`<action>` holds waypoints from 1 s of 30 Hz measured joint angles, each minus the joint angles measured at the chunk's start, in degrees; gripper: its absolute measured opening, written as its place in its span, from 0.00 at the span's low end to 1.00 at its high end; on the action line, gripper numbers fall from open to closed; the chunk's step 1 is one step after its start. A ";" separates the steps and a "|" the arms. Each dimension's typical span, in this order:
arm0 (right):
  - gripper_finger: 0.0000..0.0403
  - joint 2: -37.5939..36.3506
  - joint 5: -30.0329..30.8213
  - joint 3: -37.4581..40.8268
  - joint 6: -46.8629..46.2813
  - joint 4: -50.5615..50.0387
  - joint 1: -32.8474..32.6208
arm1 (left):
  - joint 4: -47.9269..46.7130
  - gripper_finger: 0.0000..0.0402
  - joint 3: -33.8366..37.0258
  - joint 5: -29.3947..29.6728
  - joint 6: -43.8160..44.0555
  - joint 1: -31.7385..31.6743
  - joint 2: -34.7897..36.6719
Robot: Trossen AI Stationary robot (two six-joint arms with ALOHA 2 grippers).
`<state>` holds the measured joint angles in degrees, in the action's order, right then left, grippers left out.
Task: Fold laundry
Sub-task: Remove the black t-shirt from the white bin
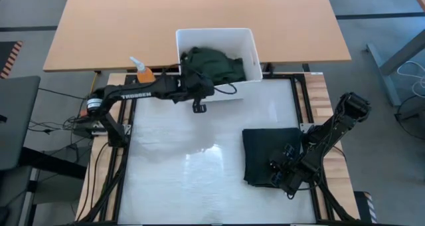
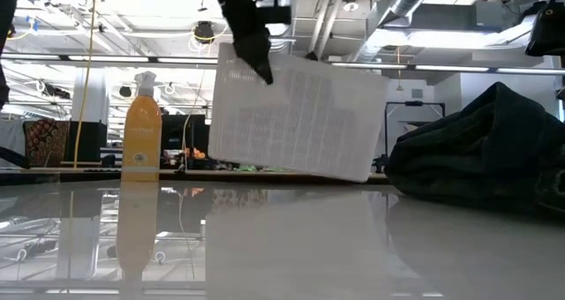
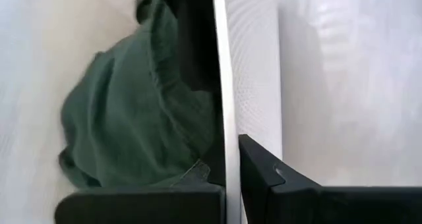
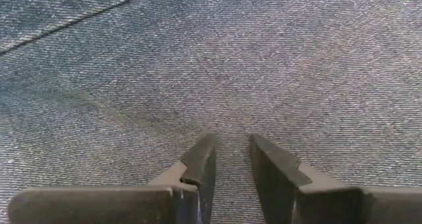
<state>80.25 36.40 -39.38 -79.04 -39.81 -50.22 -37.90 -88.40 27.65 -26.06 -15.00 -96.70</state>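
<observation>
Fetching comes next: my left gripper (image 1: 193, 86) has its jaws clamped on the near wall of the white bin (image 1: 249, 43), tilting it, with the dark green garment (image 3: 132, 118) bunched inside. My right gripper (image 4: 231, 155) rests on the folded black garment (image 1: 265, 153) on the tabletop (image 1: 179, 179), jaws slightly apart, pinching its cloth. Next, I reckon, I set the bin back down.

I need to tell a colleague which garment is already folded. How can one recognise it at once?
Look at the glossy white table, on its right half, under the right arm. There lies a black folded garment, a flat square. The other laundry, dark green cloth, is crumpled inside the white bin at the far edge.
</observation>
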 joint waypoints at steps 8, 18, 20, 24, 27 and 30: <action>0.30 0.02 -0.02 0.00 0.06 0.00 0.00 | 10.97 0.00 9.43 -5.11 -4.65 -7.43 0.67; 0.30 0.02 3.58 0.00 3.11 -0.47 2.12 | 12.19 0.03 15.23 -11.82 -9.30 -13.86 0.80; 0.30 0.02 2.92 0.00 7.16 -0.76 5.21 | 12.01 0.06 15.27 -11.42 -8.49 -14.11 0.80; 0.30 -0.05 -1.25 -0.07 17.38 -2.00 13.67 | 11.91 0.15 15.38 -7.48 -7.65 -13.89 0.56; 0.30 -0.07 -3.00 0.07 26.04 -2.93 20.44 | 10.12 0.23 14.80 -4.94 -6.05 -13.77 0.60; 0.30 -0.13 -4.91 0.04 34.59 -3.39 27.29 | 6.74 0.31 12.89 -4.25 -4.04 -13.60 0.61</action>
<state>80.12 31.50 -39.33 -44.45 -43.20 -22.93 -31.16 -75.51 23.40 -30.10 -28.60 -96.09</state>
